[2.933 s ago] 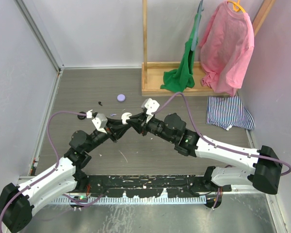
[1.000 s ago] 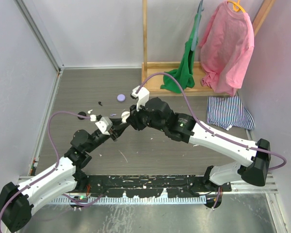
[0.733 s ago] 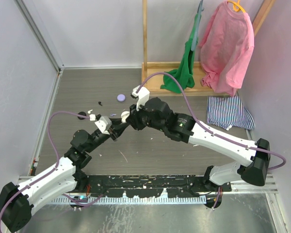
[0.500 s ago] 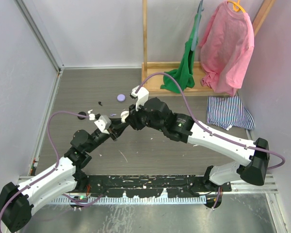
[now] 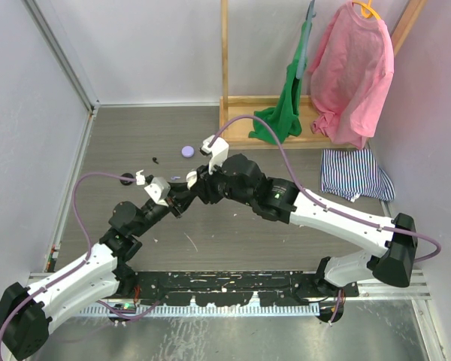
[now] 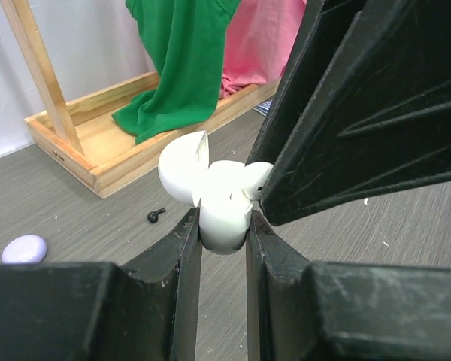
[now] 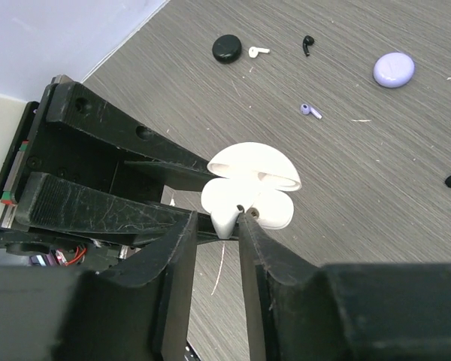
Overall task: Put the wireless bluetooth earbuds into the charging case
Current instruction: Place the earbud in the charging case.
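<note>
Nearest the arm bases, the left end effector (image 6: 223, 226) is pressed onto the base of the white charging case (image 6: 227, 197). It holds the case off the table (image 5: 135, 135) with the lid tipped back, so the wells face the other arm. Seen from overhead, the right end effector (image 7: 218, 220) meets it from about 2 o'clock. Its fingers are only a sliver apart around a white piece at the case's mouth, and I cannot tell whether that is a pinch or a release. At the mouth sits a white earbud (image 6: 255, 178) (seated or only resting, the wrist views leave open). I judge this to be the insertion step itself: one arm steadies the case so the other can push without it skating away.

Beyond, more pieces lie on the table. A lilac earbud (image 7: 310, 110) is just left of the held case at 9 o'clock, and a lilac puck (image 7: 394, 69) lies farther off at 12 o'clock. A black earbud (image 7: 307, 43) is at 11 o'clock, and a loose white earbud (image 7: 258, 51) lies just beside a black puck (image 7: 227, 47) at 10 o'clock.

Farthest off, at 1 to 2 o'clock, a wooden rack (image 5: 237, 139) carries a green garment (image 5: 282, 113) and a pink shirt (image 5: 353, 75). A striped cloth (image 5: 357, 174) lies at 3 o'clock by the right wall.
</note>
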Robot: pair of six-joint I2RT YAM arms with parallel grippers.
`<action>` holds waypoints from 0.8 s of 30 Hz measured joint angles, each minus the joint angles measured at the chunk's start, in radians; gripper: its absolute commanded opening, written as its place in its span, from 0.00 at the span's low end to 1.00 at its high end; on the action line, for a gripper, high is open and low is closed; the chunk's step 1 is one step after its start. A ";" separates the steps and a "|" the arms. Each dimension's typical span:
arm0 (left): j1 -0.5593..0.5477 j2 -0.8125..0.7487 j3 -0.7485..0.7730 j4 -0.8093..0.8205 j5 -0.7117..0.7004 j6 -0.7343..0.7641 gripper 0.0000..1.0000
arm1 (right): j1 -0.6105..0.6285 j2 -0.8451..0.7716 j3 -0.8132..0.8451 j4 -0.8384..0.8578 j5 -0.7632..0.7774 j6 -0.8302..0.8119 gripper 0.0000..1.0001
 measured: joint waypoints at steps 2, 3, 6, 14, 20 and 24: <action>0.000 0.000 -0.002 0.004 -0.003 -0.002 0.00 | 0.003 0.000 -0.001 0.006 -0.002 -0.001 0.40; 0.000 0.000 -0.004 0.007 -0.005 -0.004 0.00 | 0.004 0.000 -0.001 0.007 -0.003 -0.002 0.43; 0.000 0.000 -0.006 0.018 -0.005 -0.008 0.00 | 0.006 -0.006 -0.001 0.008 -0.005 -0.010 0.50; -0.002 -0.024 -0.010 0.057 -0.002 -0.027 0.00 | 0.006 -0.085 -0.016 0.008 -0.007 -0.067 0.56; -0.003 -0.031 -0.013 0.060 0.006 -0.034 0.00 | 0.006 -0.137 -0.031 0.008 0.002 -0.111 0.59; -0.003 -0.039 -0.018 0.060 0.017 -0.047 0.00 | 0.006 -0.170 -0.052 0.009 0.057 -0.145 0.60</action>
